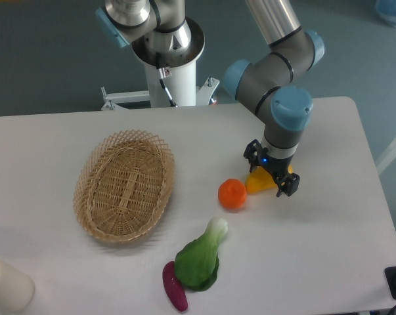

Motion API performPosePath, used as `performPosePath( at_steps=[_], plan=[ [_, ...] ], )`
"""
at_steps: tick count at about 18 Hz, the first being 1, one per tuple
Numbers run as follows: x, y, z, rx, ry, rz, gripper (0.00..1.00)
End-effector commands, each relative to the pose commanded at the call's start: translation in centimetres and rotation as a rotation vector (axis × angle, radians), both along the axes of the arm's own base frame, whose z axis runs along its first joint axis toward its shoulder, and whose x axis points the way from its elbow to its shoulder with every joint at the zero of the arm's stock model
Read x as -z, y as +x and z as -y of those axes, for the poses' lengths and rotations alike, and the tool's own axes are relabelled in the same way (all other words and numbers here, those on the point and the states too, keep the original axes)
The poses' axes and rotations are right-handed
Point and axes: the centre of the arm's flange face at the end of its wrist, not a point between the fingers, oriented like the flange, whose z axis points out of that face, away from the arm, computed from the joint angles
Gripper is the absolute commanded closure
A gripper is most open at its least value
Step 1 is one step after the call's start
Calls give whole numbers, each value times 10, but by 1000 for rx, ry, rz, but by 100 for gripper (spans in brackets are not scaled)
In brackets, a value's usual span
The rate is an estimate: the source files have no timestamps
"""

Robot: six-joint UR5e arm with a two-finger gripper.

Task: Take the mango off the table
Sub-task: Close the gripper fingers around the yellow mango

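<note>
end effector [271,176]: fingers spread, straddling mango [258,182] | grip: cannot tell | mango on table [329,223]

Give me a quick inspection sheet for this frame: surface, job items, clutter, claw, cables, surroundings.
Surface: white table, no spills seen.
Job's things: mango, mostly hidden under the claw, beside the orange.
Clutter: wicker basket, holding nothing; bok choy; purple eggplant; cream container at the front left edge.
Claw: claw down around the mango; closure cannot be told.
Cables: black cable on the white pedestal.
Surroundings: grey floor.
</note>
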Motion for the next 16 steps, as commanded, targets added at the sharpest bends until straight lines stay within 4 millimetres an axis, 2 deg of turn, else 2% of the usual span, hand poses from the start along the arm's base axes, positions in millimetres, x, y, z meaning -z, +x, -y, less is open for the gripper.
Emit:
performPosePath(
  at_steps=[3,5,16],
  plan=[
    [1,-1,8,6,-86,-36,0],
    [2,4,4,22,-123,-55,0],
    [24,13,-4,29,-143,-32,0]
  ],
)
